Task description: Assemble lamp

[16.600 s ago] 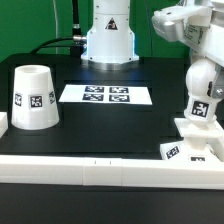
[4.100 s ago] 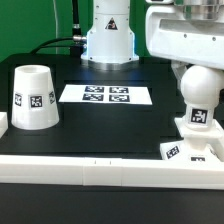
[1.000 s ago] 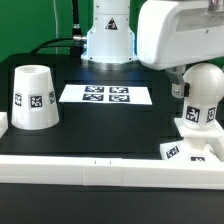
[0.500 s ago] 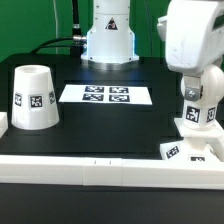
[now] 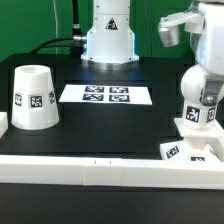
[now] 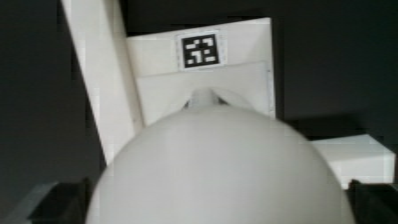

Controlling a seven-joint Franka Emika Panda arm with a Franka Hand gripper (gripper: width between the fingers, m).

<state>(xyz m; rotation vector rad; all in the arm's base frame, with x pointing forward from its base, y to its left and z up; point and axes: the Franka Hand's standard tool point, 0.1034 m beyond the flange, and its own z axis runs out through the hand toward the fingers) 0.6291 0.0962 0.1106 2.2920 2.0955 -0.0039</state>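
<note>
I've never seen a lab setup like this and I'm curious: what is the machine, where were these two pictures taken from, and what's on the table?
It is a white robot arm, putting a lamp together. One picture comes from a camera off the arm. The other comes from a camera on the arm's wrist, looking down on the bulb. On the black table, the bulb stands on the lamp's square base, at the exterior view's right. The shade stands apart at its left, narrow end up. The flat tagged strip between them is the marker board. Nothing is held.
</note>
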